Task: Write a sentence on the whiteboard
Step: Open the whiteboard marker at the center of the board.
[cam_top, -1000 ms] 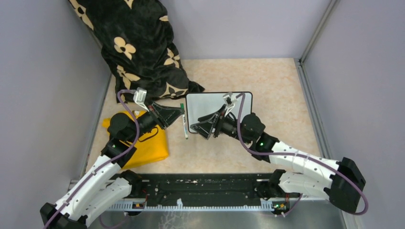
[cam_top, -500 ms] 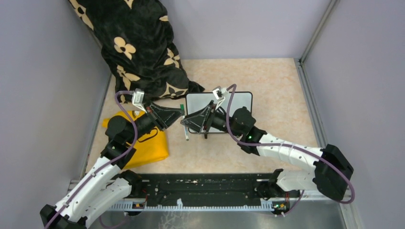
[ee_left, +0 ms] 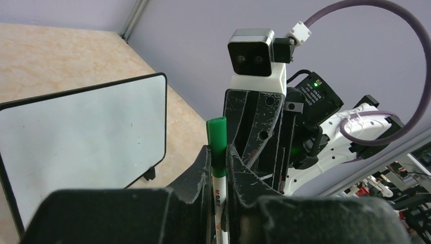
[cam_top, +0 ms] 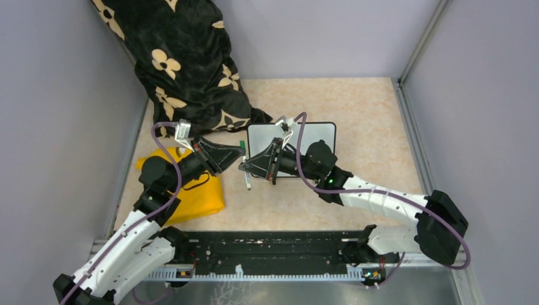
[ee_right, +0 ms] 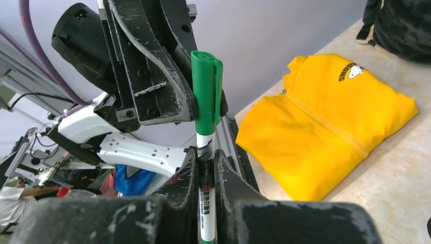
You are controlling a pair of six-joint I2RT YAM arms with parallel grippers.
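A white marker with a green cap hangs just left of the whiteboard, held from both sides. My left gripper is shut on it where cap meets barrel; in the left wrist view the cap sticks up between the jaws. My right gripper is shut on the white barrel below the cap. The whiteboard lies flat with a blank white face. The sentence is not in view.
A folded yellow cloth lies under my left arm and shows in the right wrist view. A black blanket with cream flowers is heaped at the back left. Grey walls close in left, right and behind.
My right gripper moved left off the whiteboard to the marker and shut on its barrel. My left gripper kept its hold on the marker and barely shifted.
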